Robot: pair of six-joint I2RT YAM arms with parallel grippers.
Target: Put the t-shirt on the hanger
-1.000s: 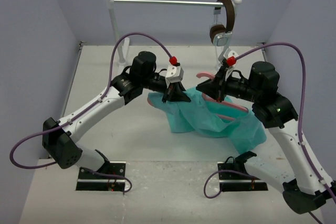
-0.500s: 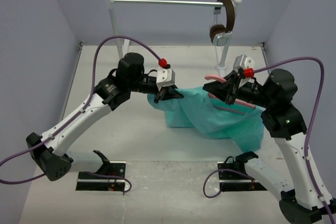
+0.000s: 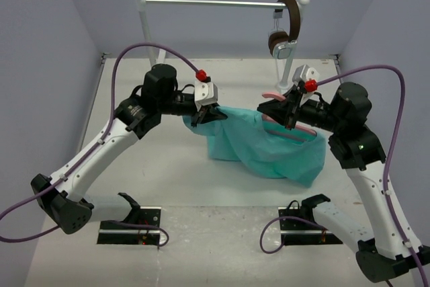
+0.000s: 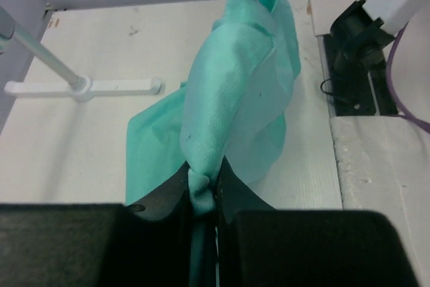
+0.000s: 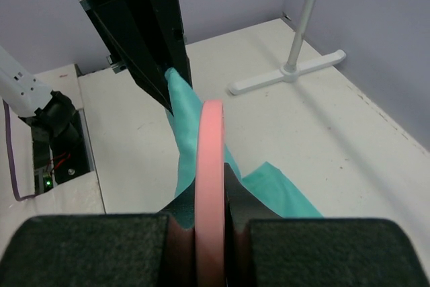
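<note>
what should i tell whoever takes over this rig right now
Left end effector: shut on a fold of the t-shirt, held above the table.
Right end effector: shut on the hanger, raised.
Done: t-shirt stretched between both, draped against the hanger.
To do: work the t-shirt over both hanger shoulders, then release.

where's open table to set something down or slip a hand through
Bare table runs along the near strip between the t-shirt and the arms' base plates. Another free patch lies at the back, between the rack posts. The middle is crowded: the left arm and right arm meet there with t-shirt and hanger, and headphones hang at the rack's right end.
</note>
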